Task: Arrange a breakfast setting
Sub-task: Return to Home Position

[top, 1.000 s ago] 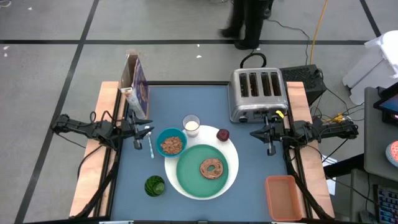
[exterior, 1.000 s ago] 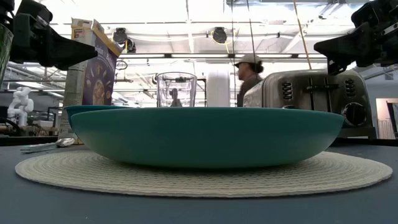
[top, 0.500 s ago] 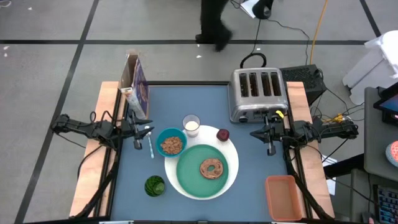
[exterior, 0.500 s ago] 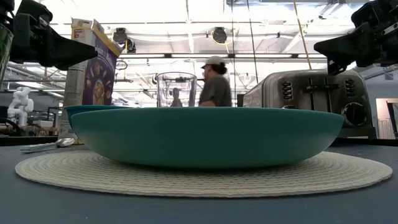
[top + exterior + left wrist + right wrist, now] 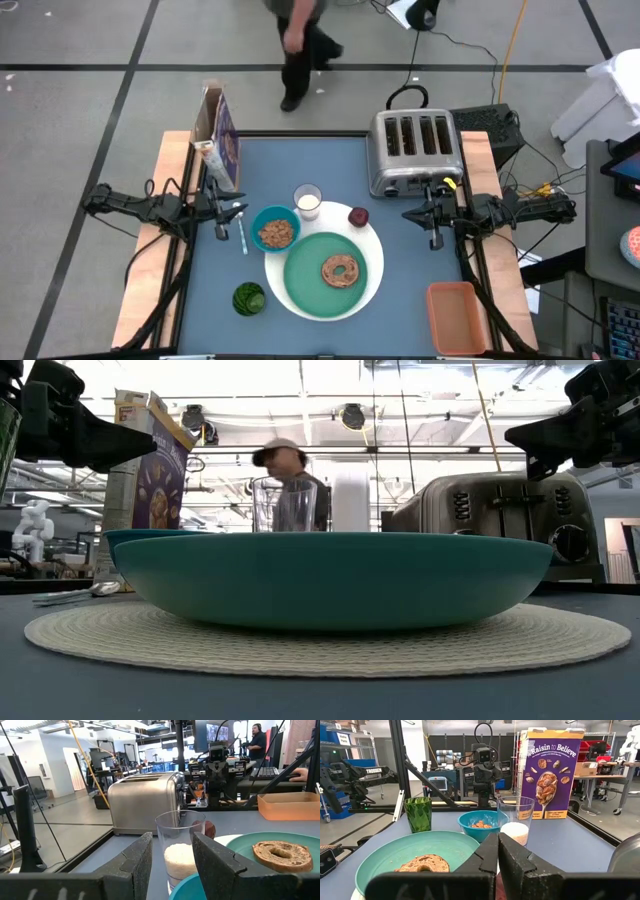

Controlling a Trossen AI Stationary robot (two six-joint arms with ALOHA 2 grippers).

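Observation:
A teal plate [image 5: 318, 285] with a brown bagel [image 5: 341, 270] lies on a larger white placemat [image 5: 374, 243] at the table's middle. A small teal bowl [image 5: 274, 230] of cereal, a glass of milk [image 5: 307, 200] and a red apple [image 5: 358, 216] stand along its far side. A spoon [image 5: 241, 230] lies left of the bowl. The purple cereal box [image 5: 222, 140] stands upright at the far left. My left gripper [image 5: 228, 212] is open and empty beside the spoon. My right gripper [image 5: 420, 214] is shut and empty, right of the apple.
A steel toaster [image 5: 415, 150] stands at the far right. An orange container [image 5: 455, 318] sits at the near right corner. A green cup [image 5: 248, 298] stands at the near left. A person [image 5: 300, 40] walks on the floor beyond the far edge.
The person beyond the table's far edge has walked toward the left. Both arms and all things on the table have kept still.

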